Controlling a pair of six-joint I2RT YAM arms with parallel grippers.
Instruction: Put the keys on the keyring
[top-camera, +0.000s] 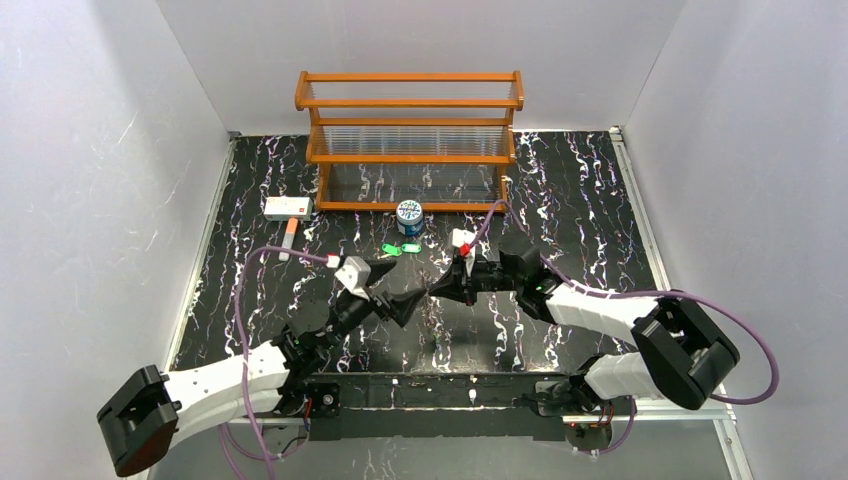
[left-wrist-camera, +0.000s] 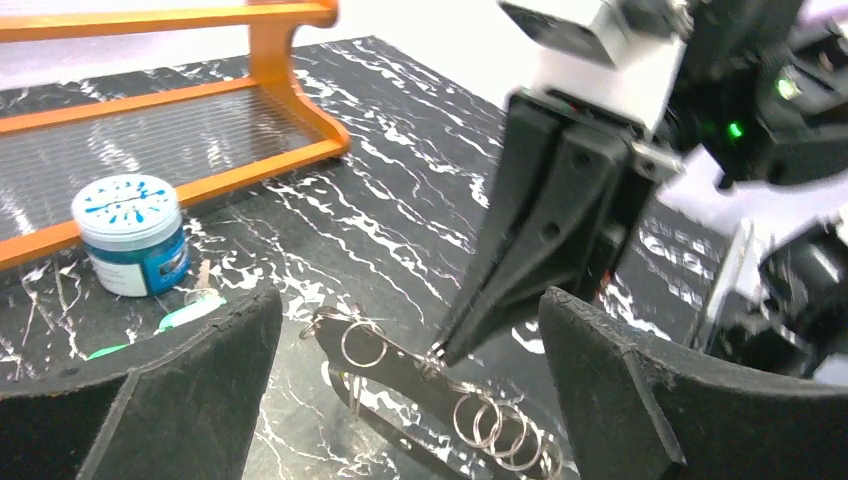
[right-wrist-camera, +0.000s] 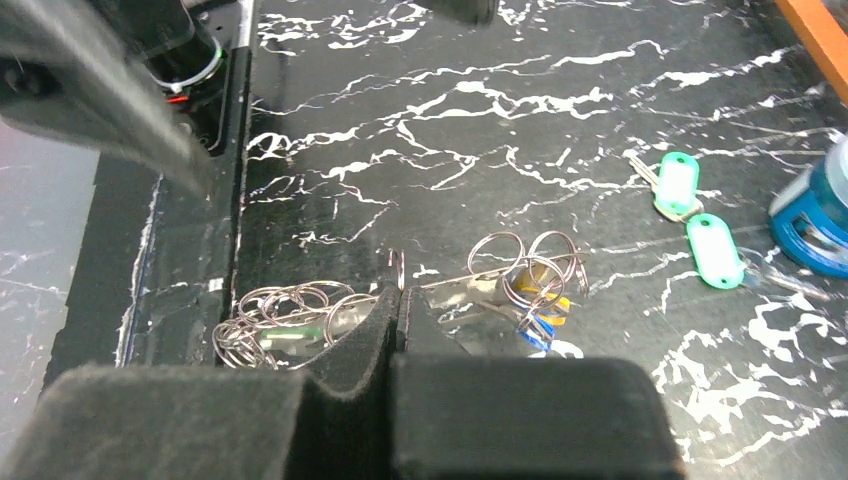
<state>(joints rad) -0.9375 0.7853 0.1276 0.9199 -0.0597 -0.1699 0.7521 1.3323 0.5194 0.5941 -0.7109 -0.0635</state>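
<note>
Right end effector (right-wrist-camera: 397, 310) is fully closed, pinching the keyring (right-wrist-camera: 462, 298) mid-span. The keyring is off the bench (top-camera: 560, 210). Its long axis runs crosswise to those fingers. One bunch of metal rings (right-wrist-camera: 280, 320) sits to one side of the pinch. A second bunch sits on the other side, with a blue key (right-wrist-camera: 533, 332) and a yellow key (right-wrist-camera: 556, 305) under it.

Left end effector (left-wrist-camera: 408, 305) is wide open and holding nothing. It faces the right one tip to tip, with its fingers either side of the keyring.

What matters next: the two loose green keys (right-wrist-camera: 712, 250) lie flat on the bench beyond the keyring, toward the can (top-camera: 410, 217) and rack (top-camera: 410, 140), just beside the can. Both are farther from the arm bases than either end effector. From the left one they are ahead and off to its left. Their long axes look to run roughly across the bench, nearly end to end.

My read: both arms are about equally near, but only the left is free, so the pick is the left's job while the right holds the keyring.
</note>
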